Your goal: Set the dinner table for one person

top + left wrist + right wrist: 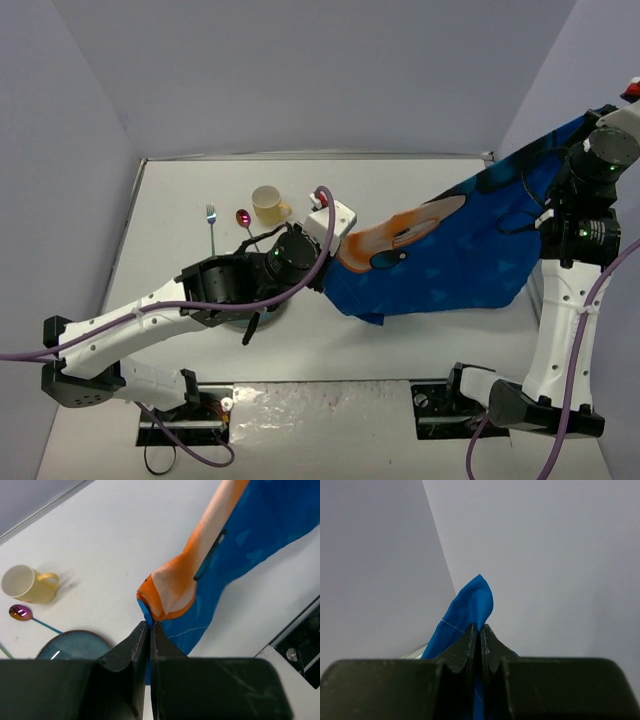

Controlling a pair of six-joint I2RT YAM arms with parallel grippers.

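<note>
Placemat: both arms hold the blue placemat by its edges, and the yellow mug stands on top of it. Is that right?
No. The mug stands on the bare table, left of the placemat and apart from it; the top external view shows this. The rest is right.

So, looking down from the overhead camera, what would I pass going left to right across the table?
On the dinner table: fork → purple-bowled spoon → pale yellow mug → blue placemat, which is held up above the table by both arms.
</note>
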